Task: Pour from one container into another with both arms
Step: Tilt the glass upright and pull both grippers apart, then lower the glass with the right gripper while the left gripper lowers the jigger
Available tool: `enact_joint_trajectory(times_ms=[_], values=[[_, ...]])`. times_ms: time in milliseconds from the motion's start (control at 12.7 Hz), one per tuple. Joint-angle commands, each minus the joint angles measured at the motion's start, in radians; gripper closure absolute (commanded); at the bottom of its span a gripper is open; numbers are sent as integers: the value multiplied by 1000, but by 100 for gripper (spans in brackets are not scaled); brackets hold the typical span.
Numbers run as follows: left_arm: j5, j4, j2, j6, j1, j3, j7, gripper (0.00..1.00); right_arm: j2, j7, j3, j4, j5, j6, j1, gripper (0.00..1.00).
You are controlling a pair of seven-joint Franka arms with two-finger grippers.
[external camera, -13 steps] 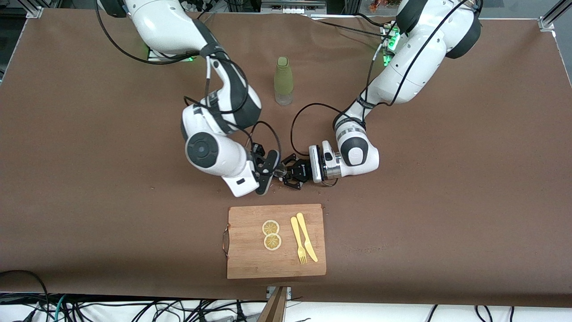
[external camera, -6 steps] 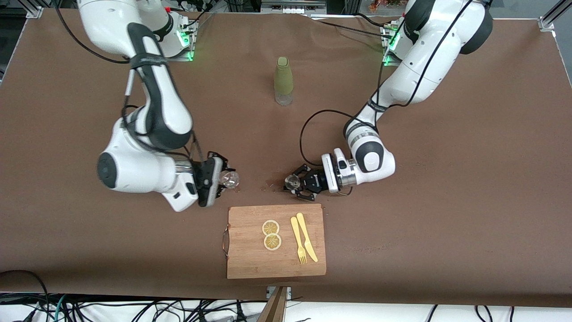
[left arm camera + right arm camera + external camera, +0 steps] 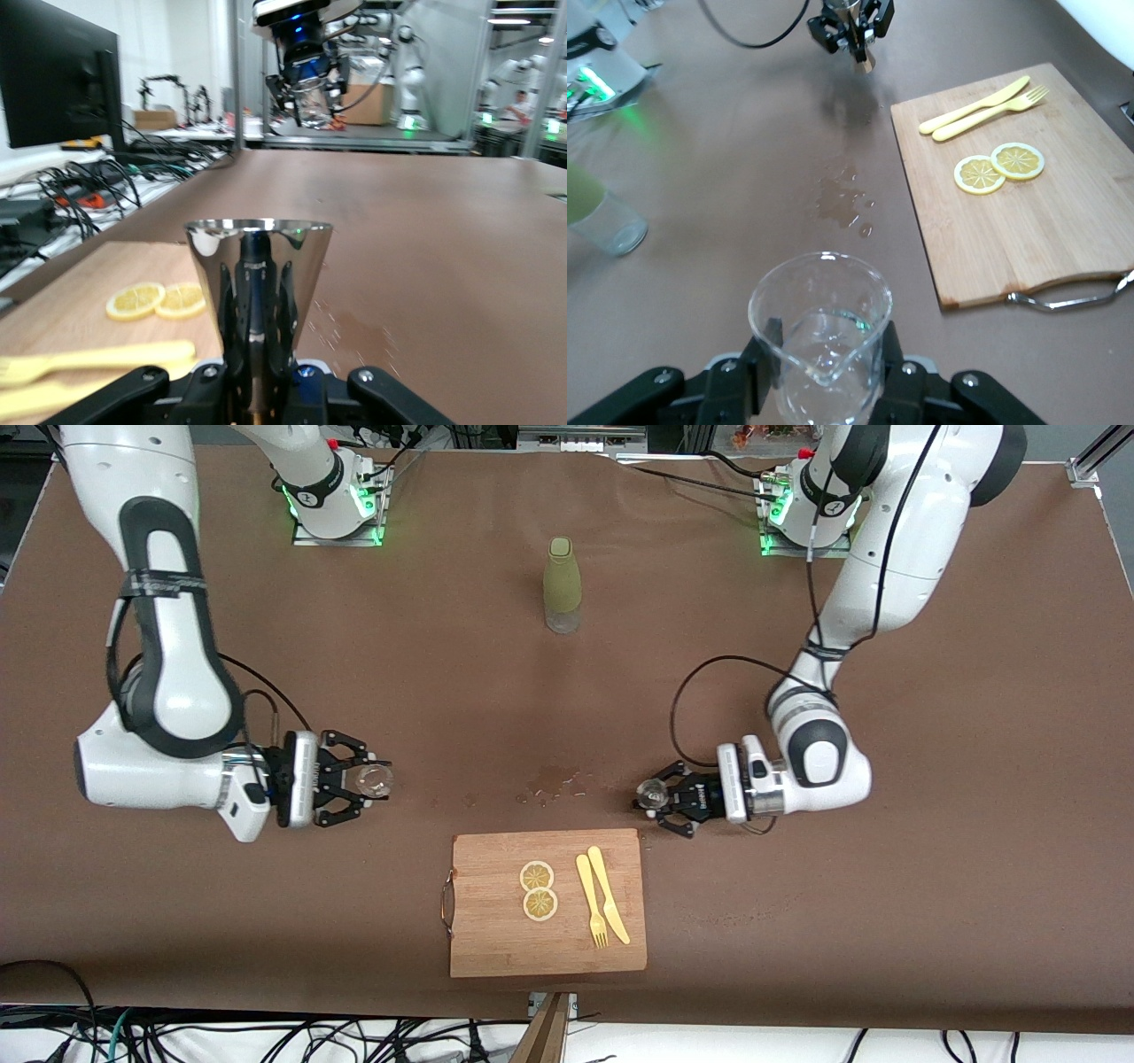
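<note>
Glass cup (image 3: 373,779) in right claw (image 3: 359,780) is sitting well apart from the jigger (image 3: 654,789), gripped by left claw (image 3: 663,804), spill (image 3: 554,784) between.

Both arms reaching low over table, wrists bent sideways. Left gripper (image 3: 654,795) pointing toward nine o'clock, squeezing tight. Right gripper (image 3: 372,779) pointing toward three o'clock, squeezing tight.
</note>
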Motion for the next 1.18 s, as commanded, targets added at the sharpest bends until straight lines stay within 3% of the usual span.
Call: enact_joint_trajectory(times_ms=[0,631,1104], values=[[67,-122,-94,-148,36,101,-26,100,-53,-188,16,-109,48,-59,-88,72],[227,-132,-105,-466,252,254,-45,100,19,-656,16,-215,48,-187,-299,71],[314,-144,-48,-606,375,276,37,100,110,-753,15,-208,35,-189,-376,68]])
